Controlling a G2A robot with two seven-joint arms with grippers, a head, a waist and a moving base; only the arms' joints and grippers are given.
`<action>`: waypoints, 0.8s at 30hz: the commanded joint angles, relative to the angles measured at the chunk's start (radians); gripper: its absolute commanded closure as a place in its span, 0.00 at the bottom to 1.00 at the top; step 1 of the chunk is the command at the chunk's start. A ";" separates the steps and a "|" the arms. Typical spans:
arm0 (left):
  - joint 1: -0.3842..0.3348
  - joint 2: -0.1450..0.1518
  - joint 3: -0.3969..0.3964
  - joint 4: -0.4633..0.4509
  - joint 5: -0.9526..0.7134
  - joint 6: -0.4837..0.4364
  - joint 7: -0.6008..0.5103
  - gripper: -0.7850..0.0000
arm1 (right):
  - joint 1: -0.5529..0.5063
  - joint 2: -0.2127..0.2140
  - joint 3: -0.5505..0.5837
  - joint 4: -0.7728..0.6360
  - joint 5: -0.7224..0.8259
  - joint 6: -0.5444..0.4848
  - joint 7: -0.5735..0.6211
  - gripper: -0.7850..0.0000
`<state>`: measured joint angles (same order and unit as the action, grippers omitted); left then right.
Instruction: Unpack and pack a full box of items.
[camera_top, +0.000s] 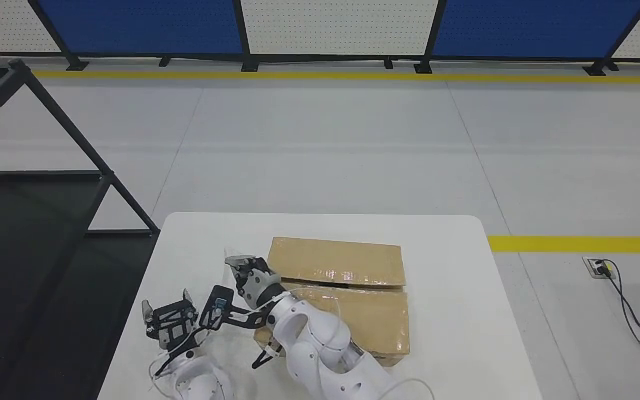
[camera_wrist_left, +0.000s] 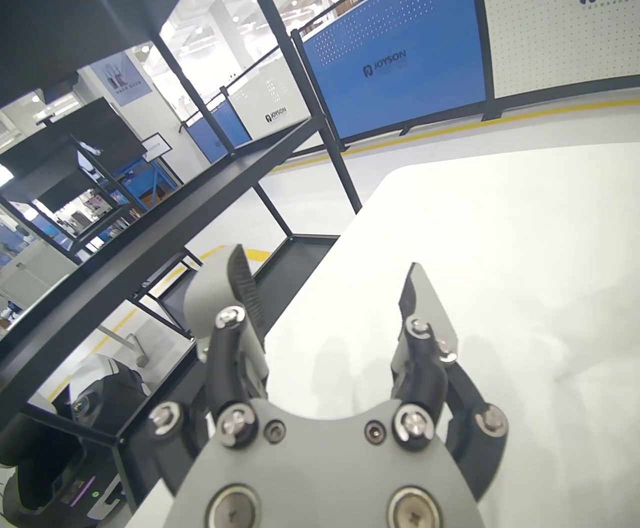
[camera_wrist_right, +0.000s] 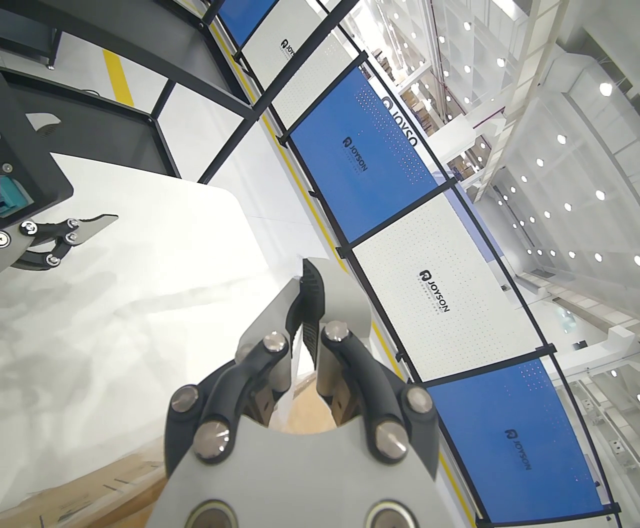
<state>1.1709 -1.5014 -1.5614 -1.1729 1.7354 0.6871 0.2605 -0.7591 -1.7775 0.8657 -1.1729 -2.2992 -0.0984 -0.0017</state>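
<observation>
My right gripper (camera_wrist_right: 306, 281) sits at a corner of the box (camera_top: 340, 292), fingers pressed together.

Whether anything thin is caught between them I cannot tell. My left gripper (camera_wrist_left: 325, 265) hangs apart from the box, on the side of that same corner, fingers spread and holding nothing. The box lies flat on the table (camera_top: 440, 250) with both top flaps closed, so I judge the unpacking is only at its opening step. Next I would need to get the flaps free and lifted, probably with my left gripper brought beside the box to steady it.
</observation>
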 joint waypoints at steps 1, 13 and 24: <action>0.001 0.000 -0.001 -0.002 -0.001 0.002 0.001 0.00 | 0.000 0.000 0.000 0.000 0.000 0.001 0.000 1.00; 0.059 0.008 0.042 -0.012 0.127 -0.073 0.182 0.00 | -0.008 -0.008 0.003 -0.004 0.040 0.050 -0.027 1.00; 0.031 0.008 0.077 0.038 0.212 -0.058 0.153 0.00 | 0.008 -0.015 0.008 0.017 0.097 0.022 -0.059 1.00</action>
<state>1.2085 -1.4933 -1.4887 -1.1454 1.9278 0.6165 0.4202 -0.7517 -1.7918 0.8728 -1.1580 -2.2049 -0.0751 -0.0584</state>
